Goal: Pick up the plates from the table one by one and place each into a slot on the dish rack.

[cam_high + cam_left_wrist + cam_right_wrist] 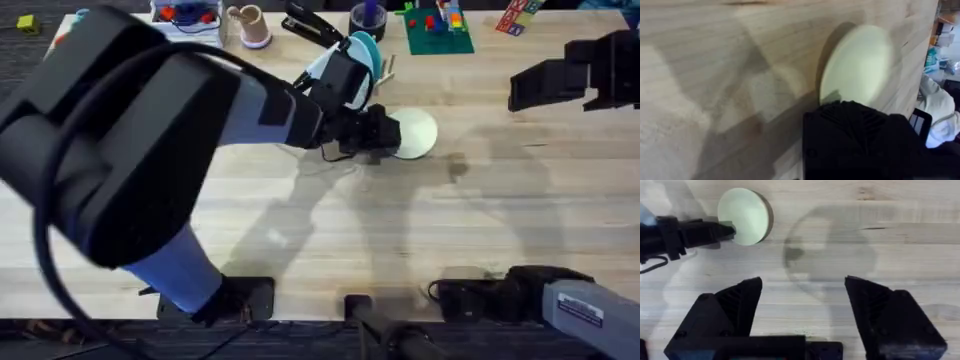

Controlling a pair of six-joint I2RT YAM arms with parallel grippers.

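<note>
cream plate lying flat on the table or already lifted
Lying flat: the cream plate rests on the table, with the left hand at its edge.

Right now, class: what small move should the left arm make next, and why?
Probably lift the cream plate. The left gripper sits at the plate's edge on the table, and the teal plate already stands in the dish rack.
</note>
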